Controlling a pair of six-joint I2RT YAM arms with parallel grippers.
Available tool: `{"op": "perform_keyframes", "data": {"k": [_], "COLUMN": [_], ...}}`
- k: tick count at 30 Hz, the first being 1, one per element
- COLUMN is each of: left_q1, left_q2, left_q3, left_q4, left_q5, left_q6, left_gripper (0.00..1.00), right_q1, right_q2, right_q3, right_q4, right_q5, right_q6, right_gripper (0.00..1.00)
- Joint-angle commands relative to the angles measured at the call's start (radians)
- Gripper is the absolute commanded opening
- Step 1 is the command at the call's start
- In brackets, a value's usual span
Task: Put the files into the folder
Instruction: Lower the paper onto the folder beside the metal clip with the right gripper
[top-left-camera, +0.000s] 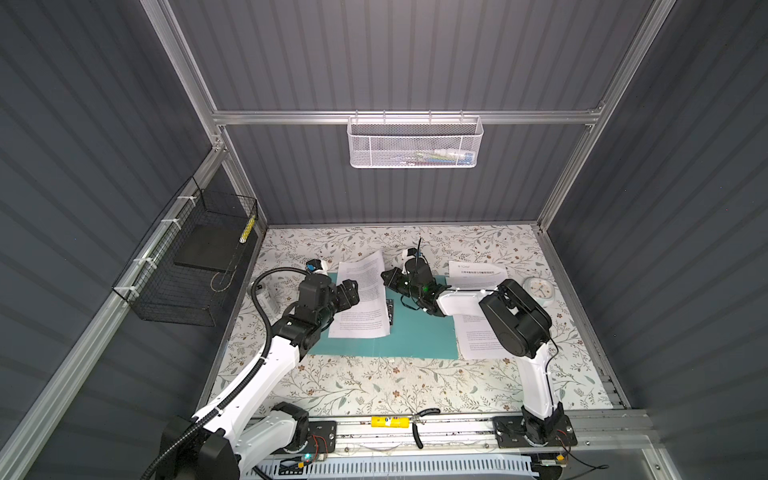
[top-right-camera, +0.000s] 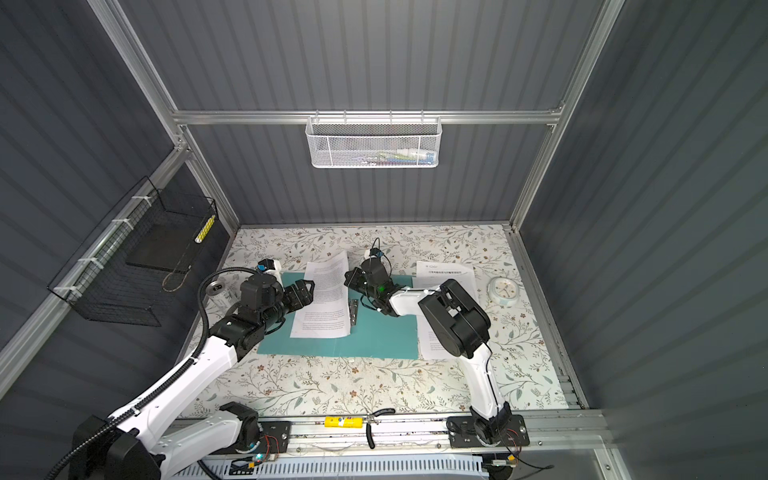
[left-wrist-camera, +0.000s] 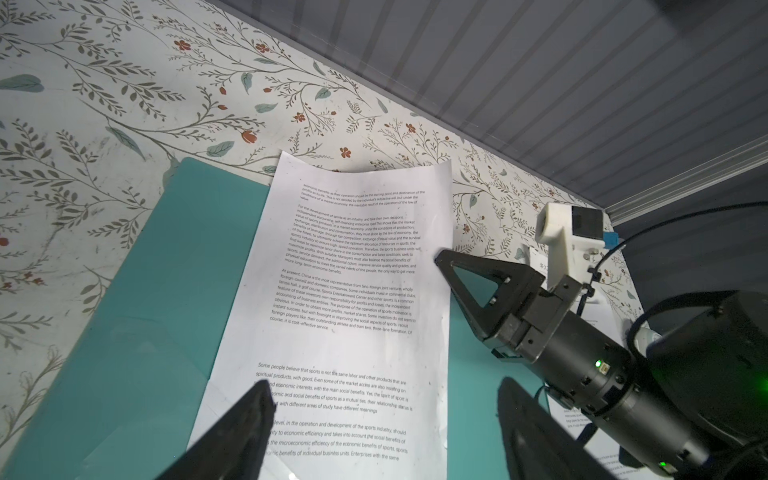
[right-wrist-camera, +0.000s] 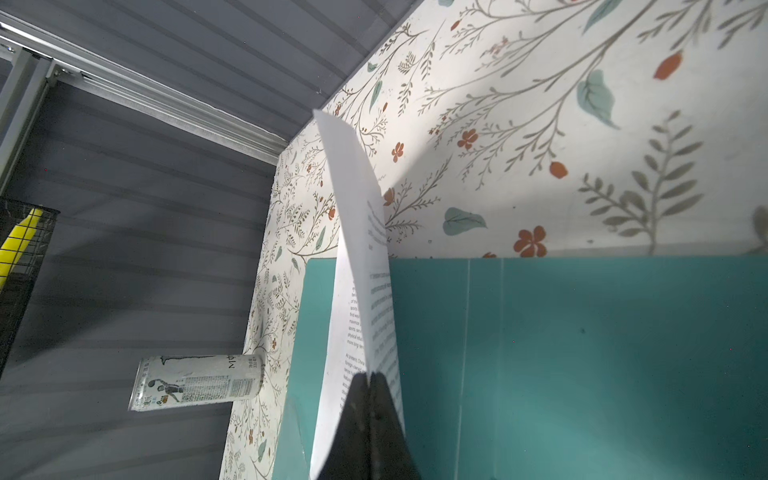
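Right wrist: sheet (right-wrist-camera: 354, 208) in right pincer (right-wrist-camera: 371, 377)

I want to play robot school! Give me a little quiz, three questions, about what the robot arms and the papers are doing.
1. True or false: the left jaws are clamped on the sheet on the folder.
2. Pick one: the right jaws are shut on (a) that sheet's edge, (b) the folder, (c) nothing.
3. What round white thing lies far to the right of the folder?
Key: 1 false, they stand open over it; 2 a; 3 the clock.
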Motion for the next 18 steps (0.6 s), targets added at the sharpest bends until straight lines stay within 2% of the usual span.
{"op": "perform_keyframes", "data": {"k": [1, 9, 18], "left_q1": [0.007, 0.006, 0.006], "left_q2": [0.003, -0.006, -0.008], "left_q3": [-0.008, -0.016, -0.023], "left_q4": [-0.007, -0.018, -0.02], "left_q5": [0.011, 0.0, -0.003], "left_q6": [-0.009, -0.009, -0.015], "left_gripper": [0.85, 0.85, 0.85], "right_q1": [0.011, 0.057, 0.094], "right_q2": [0.028, 0.059, 0.074], "right_q3": [-0.012, 0.006, 0.046], "right_q4": [0.047, 0.054, -0.019], "right_q5": [0.029, 0.059, 0.094], "right_q6": [0.01, 0.02, 0.036], "right_gripper": [0.0, 0.0, 0.0]}}
